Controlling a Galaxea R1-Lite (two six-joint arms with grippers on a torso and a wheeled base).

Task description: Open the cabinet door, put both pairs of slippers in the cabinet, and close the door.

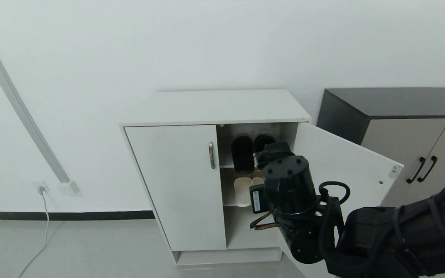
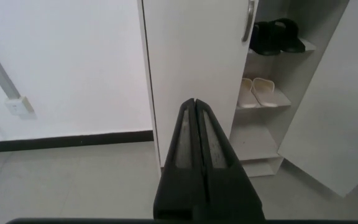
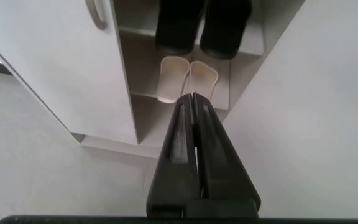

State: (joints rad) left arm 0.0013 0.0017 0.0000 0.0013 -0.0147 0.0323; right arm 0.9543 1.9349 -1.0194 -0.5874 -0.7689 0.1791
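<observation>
The white cabinet (image 1: 214, 108) has its left door (image 1: 176, 185) closed and its right door (image 1: 342, 166) swung open. A black pair of slippers (image 1: 247, 152) lies on the upper shelf, and a cream pair (image 1: 245, 189) on the shelf below. My right arm stands in front of the opening. Its gripper (image 3: 193, 98) is shut and empty, pointing at the cream slippers (image 3: 188, 78) below the black pair (image 3: 201, 25). My left gripper (image 2: 194, 102) is shut on nothing, held back from the closed door (image 2: 194, 56), with both pairs (image 2: 277, 36) (image 2: 261, 92) in sight.
A grey cabinet with a dark top (image 1: 400, 127) stands just right of the open door. A wall socket with a cable (image 1: 41, 190) and a slanted conduit (image 1: 17, 104) are at the left. Bare floor (image 1: 91, 247) lies in front and to the left.
</observation>
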